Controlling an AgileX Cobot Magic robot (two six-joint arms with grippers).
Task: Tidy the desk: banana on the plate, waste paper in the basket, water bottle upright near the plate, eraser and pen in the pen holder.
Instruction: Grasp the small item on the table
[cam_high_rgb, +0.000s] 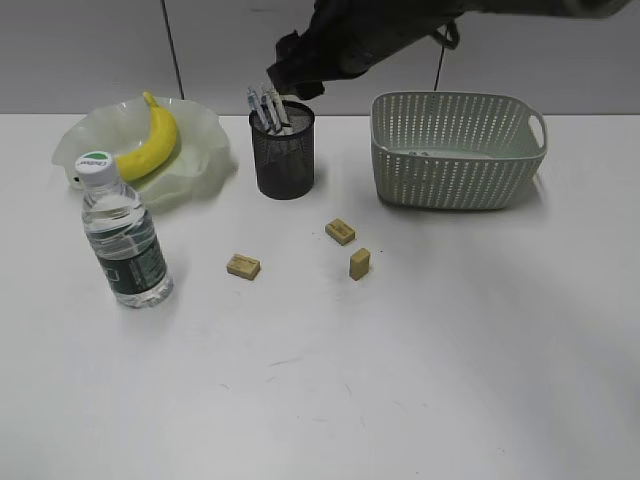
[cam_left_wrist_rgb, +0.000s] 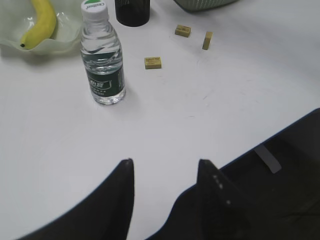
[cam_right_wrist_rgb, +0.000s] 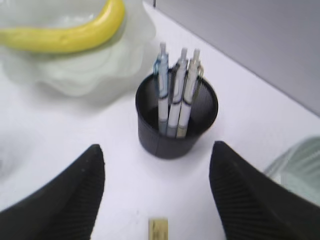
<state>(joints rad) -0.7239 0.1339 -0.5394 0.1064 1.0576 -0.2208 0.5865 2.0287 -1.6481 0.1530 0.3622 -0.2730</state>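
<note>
A: What do I have on the right?
B: My right gripper (cam_right_wrist_rgb: 157, 175) hangs above the pen holder (cam_high_rgb: 284, 153), jaws wide apart and empty; three pens (cam_right_wrist_rgb: 176, 95) stand inside.
A: And the left?
B: My left gripper (cam_left_wrist_rgb: 165, 167) is part open over bare desk (cam_high_rgb: 450, 350), holding nothing. Three erasers (cam_high_rgb: 340, 232) lie before the holder.

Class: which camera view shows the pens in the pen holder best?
The right wrist view: three pens stand close up, clips visible, leaning in the black mesh pen holder. The exterior view shows them small and partly under the arm. The left wrist view shows only the holder's lower part, no pens.
</note>
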